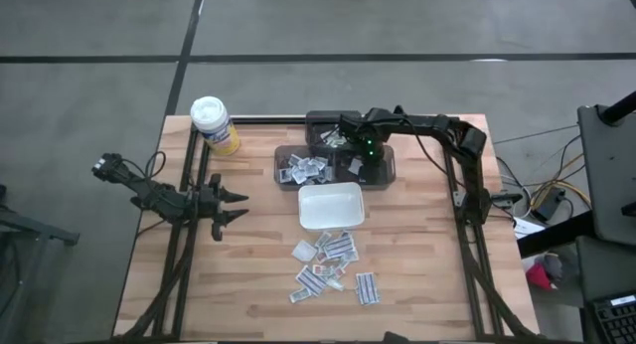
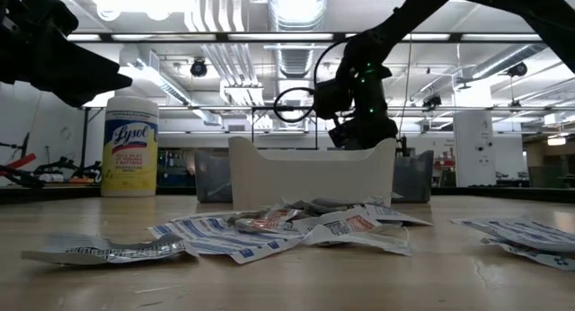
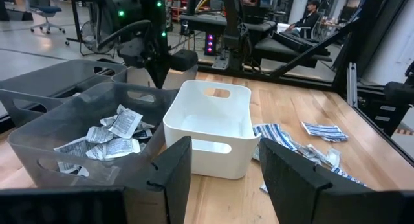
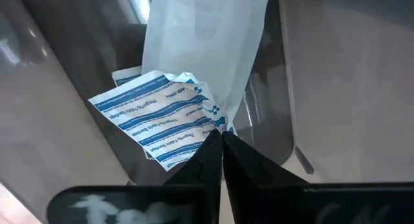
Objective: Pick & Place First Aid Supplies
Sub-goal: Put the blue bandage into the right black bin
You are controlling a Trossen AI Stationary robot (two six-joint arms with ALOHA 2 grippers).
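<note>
Nearest the table's front edge, about eight loose packets (image 1: 328, 264) lie scattered on the wood. Behind them stands one white dish (image 1: 331, 206), then two grey bins (image 1: 334, 167) (image 1: 333, 130), with one yellow canister (image 1: 215, 124) at the far left. Only the right wrist view shows the right gripper (image 4: 220, 138) pinched shut on a blue-striped packet's (image 4: 155, 125) corner above a bin. The left gripper (image 1: 235, 205) waits with jaws part open, left of the dish.
</note>
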